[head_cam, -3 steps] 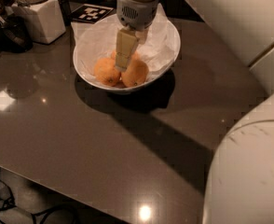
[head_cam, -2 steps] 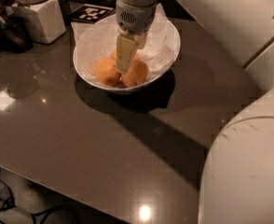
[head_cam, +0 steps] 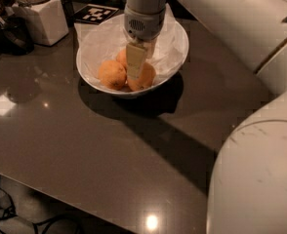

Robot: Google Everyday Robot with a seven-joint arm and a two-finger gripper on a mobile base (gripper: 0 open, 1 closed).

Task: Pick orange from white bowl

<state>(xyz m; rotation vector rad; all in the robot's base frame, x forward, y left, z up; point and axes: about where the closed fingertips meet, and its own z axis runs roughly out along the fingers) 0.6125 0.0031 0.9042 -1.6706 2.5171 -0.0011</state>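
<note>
Gripper [head_cam: 138, 68] is hanging straight down from the white arm [head_cam: 221, 18] into the white bowl [head_cam: 180, 57], its tip sitting low among the fruit; whether it is wide, narrow or gripping anything, I cannot tell; the orange [head_cam: 147, 77] is lying in the bowl's front right part, directly under and partly hidden behind the gripper, seemingly touching it; a more dimpled orange [head_cam: 112, 74] is sitting just left of it, near the front rim; a smaller orange [head_cam: 121, 56] is peeking out behind those two; crumpled white paper [head_cam: 100, 43] is lining the bowl; bowl is standing on the dark glossy table [head_cam: 109, 150], toward the far side; a white square-based jar [head_cam: 42, 21] is standing at the table's far left corner, well apart from the bowl; a black-and-white marker tag [head_cam: 95, 13] is lying flat between jar and bowl.
</note>
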